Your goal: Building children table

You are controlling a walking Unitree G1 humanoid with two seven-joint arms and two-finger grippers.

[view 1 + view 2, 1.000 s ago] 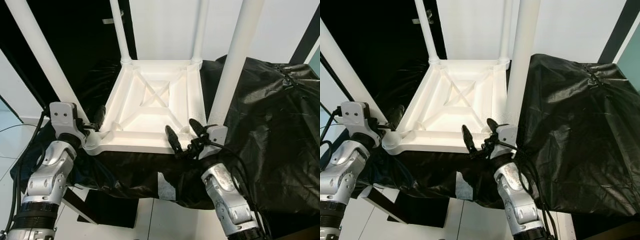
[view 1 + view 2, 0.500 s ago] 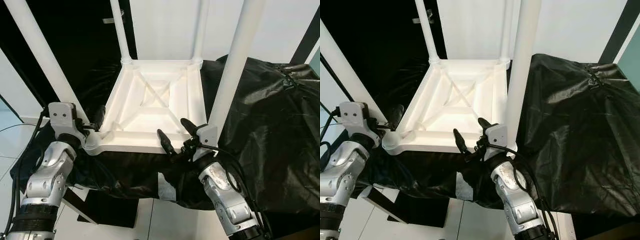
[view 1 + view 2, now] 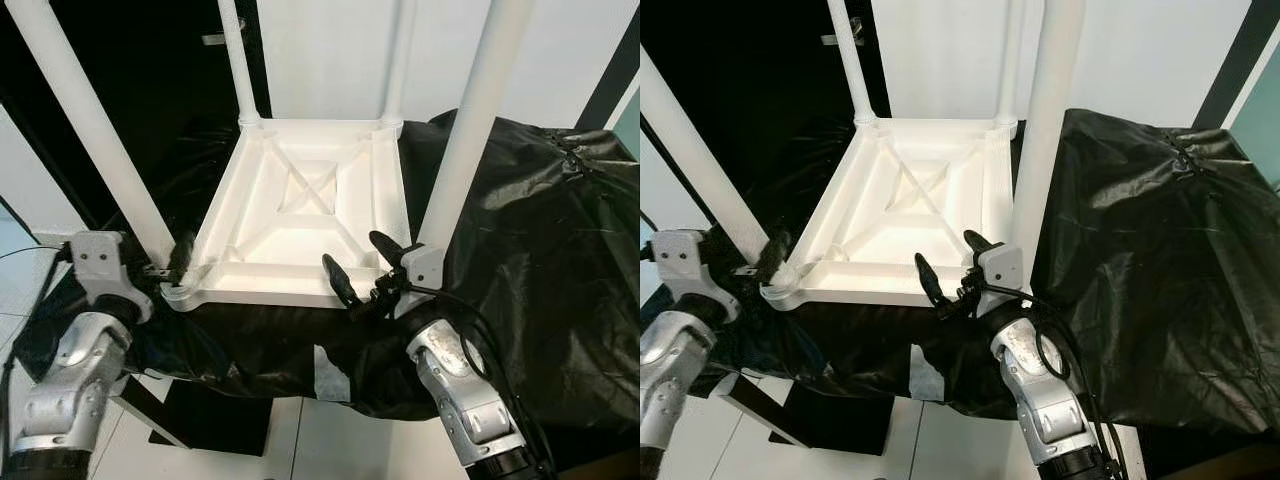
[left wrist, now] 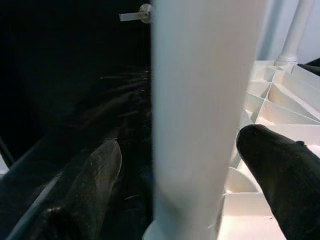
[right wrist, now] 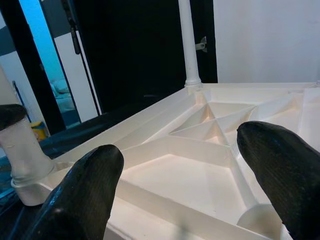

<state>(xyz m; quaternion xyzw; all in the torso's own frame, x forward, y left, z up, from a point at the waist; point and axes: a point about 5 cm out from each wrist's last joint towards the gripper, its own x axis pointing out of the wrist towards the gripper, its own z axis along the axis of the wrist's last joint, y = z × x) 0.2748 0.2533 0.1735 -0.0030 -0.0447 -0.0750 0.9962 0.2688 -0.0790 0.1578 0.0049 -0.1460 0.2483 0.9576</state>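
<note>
Black sheeting [image 3: 540, 230] carries the upturned white table [image 3: 300, 215]; both grippers' fingers spread, seemingly gripping nothing.

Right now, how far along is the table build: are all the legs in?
All four white tube legs stand in the corner sockets of the upturned white plastic table top, which lies on black sheeting. In hand: the left gripper is open around the near-left leg, and the right gripper is open over the near edge. Tightness cannot be judged. Left: turning it upright.
</note>
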